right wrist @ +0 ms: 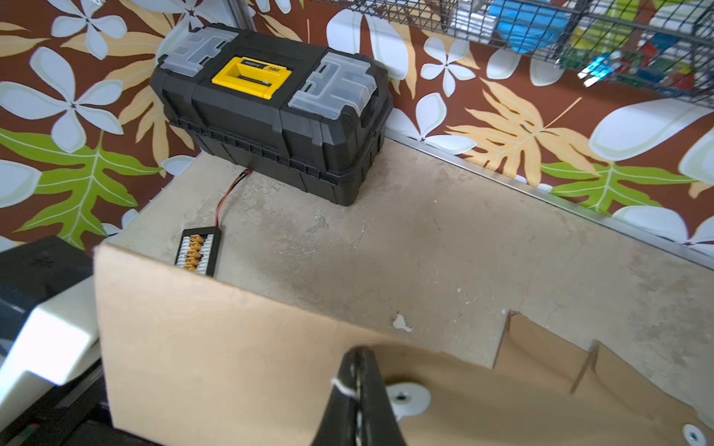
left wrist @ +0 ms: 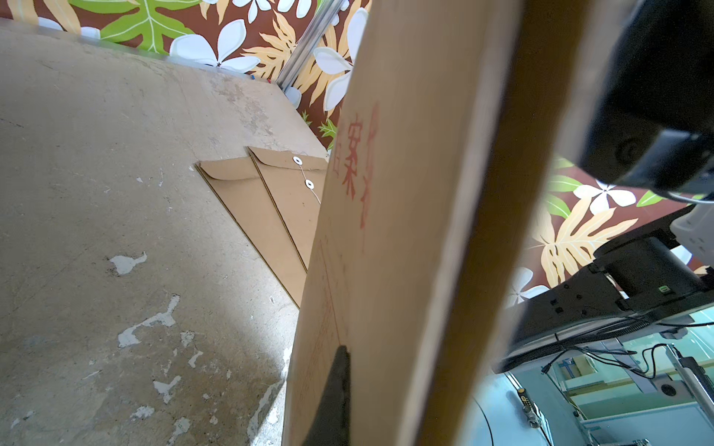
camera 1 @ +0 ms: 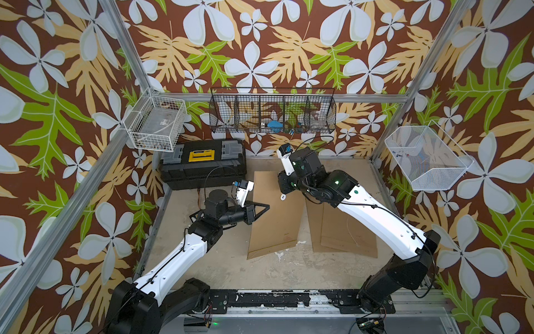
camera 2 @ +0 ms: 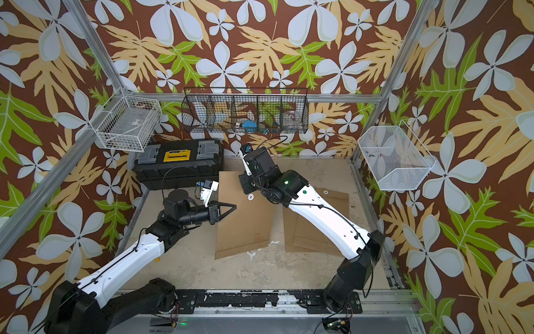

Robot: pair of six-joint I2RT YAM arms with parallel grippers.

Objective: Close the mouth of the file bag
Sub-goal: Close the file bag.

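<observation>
Left gripper pinches file bag edge; right gripper pinches string; mouth points rearward.

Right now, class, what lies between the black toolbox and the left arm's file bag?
A black connector board with yellow plugs, on the table past the edge of the file bag, wire running toward the toolbox; the right wrist view shows it.

Brown paper file bag lies tilted, its flap raised, mouth unclosed.

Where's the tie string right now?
In the right wrist view, the string sits pinched in the right gripper, beside the white disc on the file bag.
</observation>
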